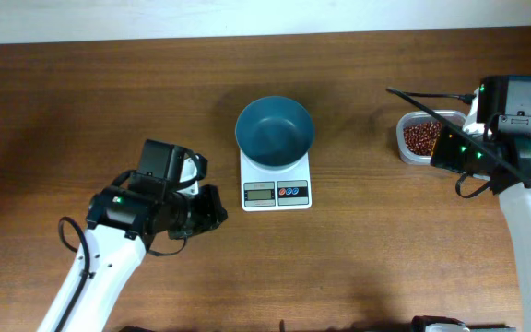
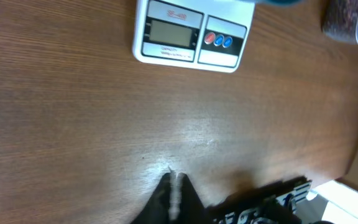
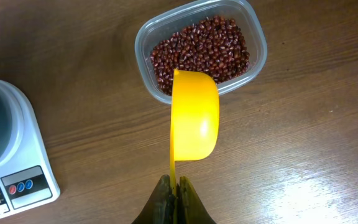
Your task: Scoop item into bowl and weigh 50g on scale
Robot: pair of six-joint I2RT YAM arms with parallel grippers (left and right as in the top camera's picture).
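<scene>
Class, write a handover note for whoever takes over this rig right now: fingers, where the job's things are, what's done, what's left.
Left gripper: fingers shut, empty, over bare table in front of the scale.
Right gripper: shut on the yellow scoop, held over the near rim of the clear tub; scoop's inside hidden.
Beans in the tub. Bowl sits on the scale, looks empty.
Done: scoop picked up. Left: scoop beans into bowl until 50g.

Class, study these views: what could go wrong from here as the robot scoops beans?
The right gripper holds the yellow plastic scoop on edge; carried so, small red-brown beans would likely spill. Nothing steadies the clear rectangular plastic tub, so digging may push it. Knocking the round teal bowl could upset the white scale reading.
</scene>
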